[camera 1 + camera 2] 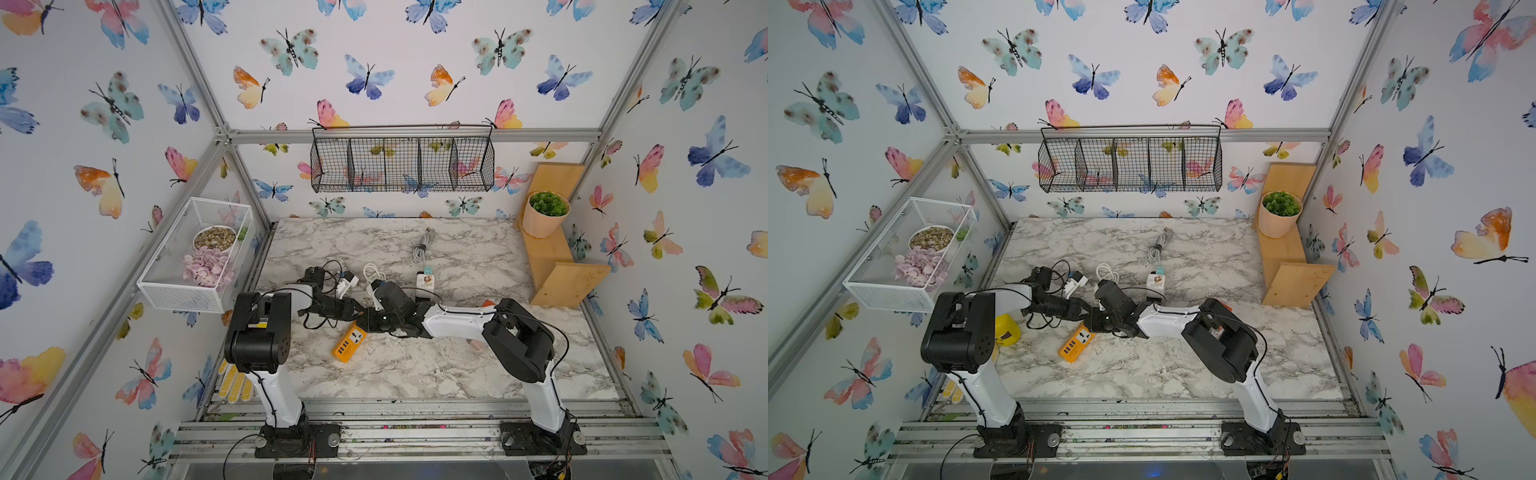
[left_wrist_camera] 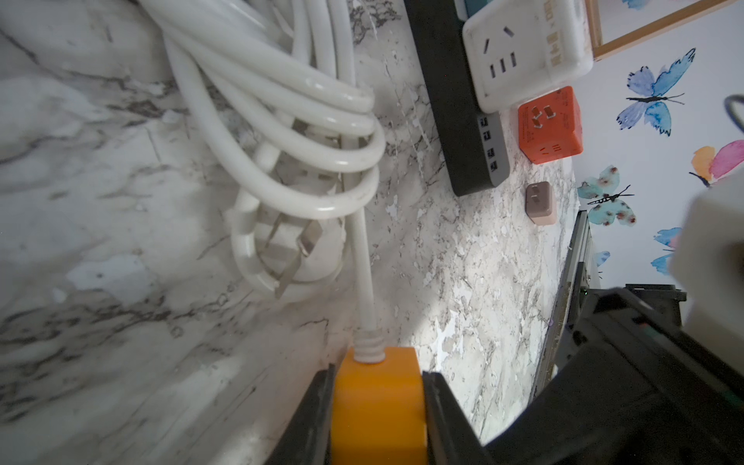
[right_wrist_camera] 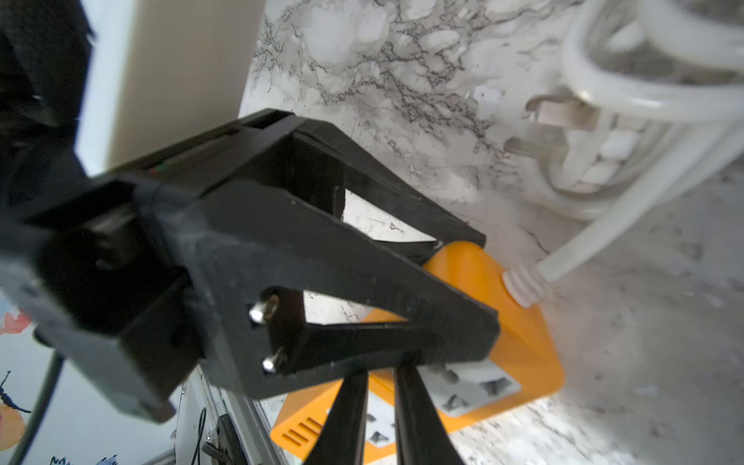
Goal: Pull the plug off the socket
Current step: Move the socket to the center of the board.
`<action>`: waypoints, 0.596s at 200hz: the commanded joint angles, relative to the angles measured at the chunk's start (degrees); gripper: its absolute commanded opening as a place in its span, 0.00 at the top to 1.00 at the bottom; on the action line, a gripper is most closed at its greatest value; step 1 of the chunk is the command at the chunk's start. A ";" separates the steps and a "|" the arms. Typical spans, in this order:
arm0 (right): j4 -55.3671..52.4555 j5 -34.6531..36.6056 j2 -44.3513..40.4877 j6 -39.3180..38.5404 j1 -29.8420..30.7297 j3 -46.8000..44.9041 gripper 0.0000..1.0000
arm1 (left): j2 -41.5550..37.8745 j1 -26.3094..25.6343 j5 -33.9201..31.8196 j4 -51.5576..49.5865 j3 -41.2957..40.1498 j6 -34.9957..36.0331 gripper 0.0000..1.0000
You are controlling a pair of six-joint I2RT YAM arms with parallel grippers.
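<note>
Because the left fingers (image 2: 310,422) are clamped against both sides of only the cord end of the orange socket strip (image 2: 378,402), which lies on the desk (image 1: 415,374) just left of centre in the lower half of both top views, an upward tug could tip or swing the strip's free end rather than separate anything. The right fingers (image 3: 346,422) are pressed together above the strip's white outlet face with nothing discernible between them. I cannot make out a plug seated in the outlets that show, and whatever sits beneath the two black wrists is hidden. If those fingers have closed on air, a pull would achieve nothing. A retry would mean reopening in a tight spot where the two sets of fingers nearly touch and could knock together. The strip's own white cord (image 2: 364,282) runs to a coil and a bare-pronged plug (image 2: 290,249) just beside it, and that coil could drag if the strip shifts.
</note>
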 commanded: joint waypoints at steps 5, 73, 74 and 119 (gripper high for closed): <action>-1.75 -0.07 3.34 -0.29 0.33 1.72 0.82 | -0.74 0.25 -10.53 -2.04 -1.20 3.59 0.67; -2.53 0.12 5.54 -0.55 0.32 3.44 0.81 | -7.18 0.41 -12.10 -5.11 -1.16 4.65 0.21; -2.54 0.11 5.56 -0.56 0.31 3.47 0.81 | -7.32 0.42 -12.12 -5.19 -1.16 4.70 0.20; -2.37 -0.27 4.80 -0.85 0.34 4.61 0.81 | -15.20 1.38 -16.40 -9.11 -1.54 6.69 0.02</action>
